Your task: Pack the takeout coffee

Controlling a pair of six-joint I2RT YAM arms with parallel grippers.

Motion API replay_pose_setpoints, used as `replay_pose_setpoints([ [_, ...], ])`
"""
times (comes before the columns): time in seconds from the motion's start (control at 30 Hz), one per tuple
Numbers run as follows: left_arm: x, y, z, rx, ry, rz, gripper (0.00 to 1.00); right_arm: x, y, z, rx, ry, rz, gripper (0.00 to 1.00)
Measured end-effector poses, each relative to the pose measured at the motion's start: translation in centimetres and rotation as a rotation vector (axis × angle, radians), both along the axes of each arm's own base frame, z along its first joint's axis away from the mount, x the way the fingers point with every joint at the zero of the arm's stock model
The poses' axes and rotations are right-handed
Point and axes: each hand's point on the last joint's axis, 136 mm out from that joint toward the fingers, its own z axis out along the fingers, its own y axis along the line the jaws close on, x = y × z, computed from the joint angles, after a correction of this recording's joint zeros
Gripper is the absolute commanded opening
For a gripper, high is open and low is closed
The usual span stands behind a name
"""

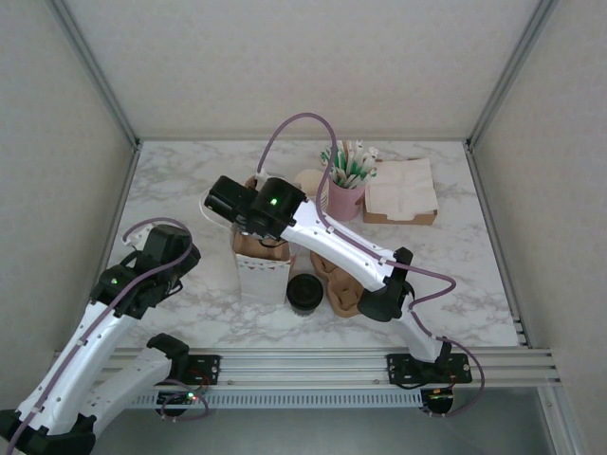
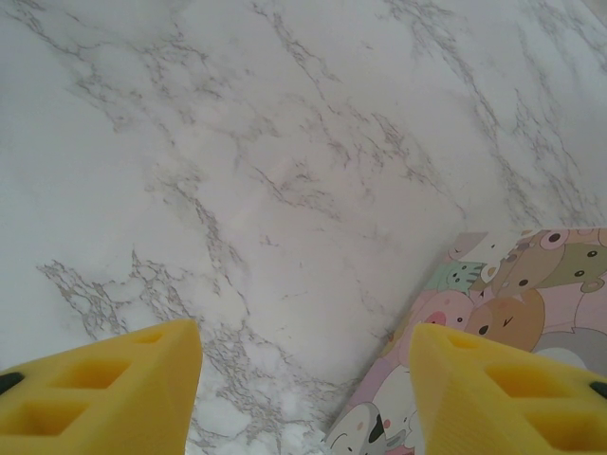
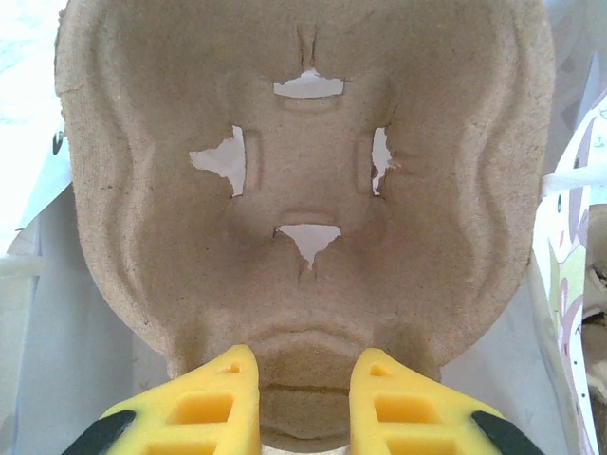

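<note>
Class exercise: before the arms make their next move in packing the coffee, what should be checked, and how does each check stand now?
1. Right gripper holds the pulp carrier: ok, its rim is pinched between the fingers.
2. Carrier over the bag: ok, white bag walls flank it.
3. Carrier seated flat inside: cannot tell.
4. Takeout coffee upright, lid on: ok, standing on the table beside the bag.
5. Left gripper free: ok, open over the table, nothing between.

— Any writing you can read?
— None. The bag [image 2: 493,313] is printed with cartoon animal faces, but there are no letters, numbers or brand marks I can make out.
</note>
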Motion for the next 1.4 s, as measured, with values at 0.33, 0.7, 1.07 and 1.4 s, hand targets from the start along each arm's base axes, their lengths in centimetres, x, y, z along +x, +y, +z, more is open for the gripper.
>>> replay_pose_setpoints([
  [0.33, 0.0, 0.0, 0.1, -0.002, -0.004, 0.0, 0.59, -0.3, -0.2, -0.8, -0.003, 0.039, -0.019, 0.13],
  [0.7, 0.3, -0.1, 2.7, -0.006, -0.059, -0.021, 0.76, -0.5, 0.3, -1.3, 0.001, 0.059, 0.001, 0.14],
  [1.07, 0.4, -1.0, 14.6, -0.049, -0.366, -0.163, 0.93, -0.8, 1.2, -1.3, 0.01, 0.077, 0.063, 0.14],
  [1.4, 3.7, -5.0, 12.3, -0.069, -0.23, -0.282, 0.84, -0.9, 1.5, -1.3, 0.002, 0.074, 0.1, 0.13],
])
